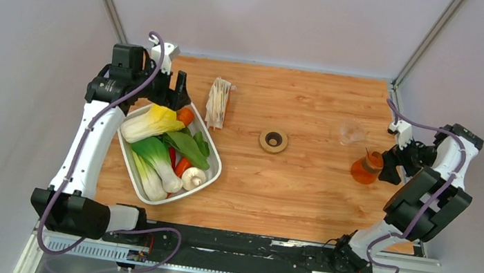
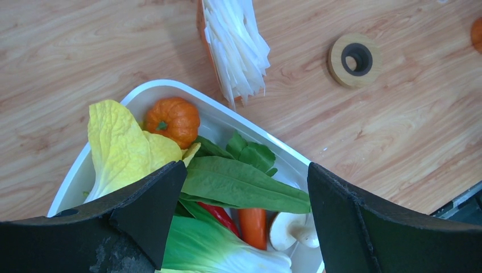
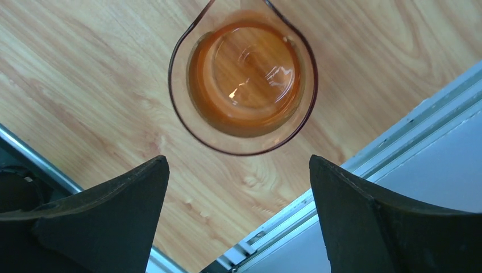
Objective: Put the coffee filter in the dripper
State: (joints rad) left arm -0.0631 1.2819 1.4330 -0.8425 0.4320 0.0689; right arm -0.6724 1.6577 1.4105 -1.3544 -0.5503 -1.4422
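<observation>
Top view: the left tool (image 1: 169,96), fingers spread wide and holding nothing, hangs over the far end of a white tray (image 1: 213,175) of vegetables (image 1: 161,147). A wrapped bundle of paper filters (image 1: 217,102) stands just to its right; a single coffee filter cannot be told apart from it. A tan ring (image 1: 273,140) lies on the counter (image 1: 288,191) farther right. The right tool (image 1: 392,165), also wide and empty, sits just beside an orange glass vessel (image 1: 365,169), with a clear funnel (image 1: 352,133) near, beyond the vessel. Left wrist view: tray rim (image 2: 165,85) below the tool (image 2: 246,187), bundle (image 2: 239,51) ahead, ring (image 2: 357,59) ahead-right. Right wrist view: vessel (image 3: 244,79) ahead of the open tool (image 3: 239,165), untouched.
</observation>
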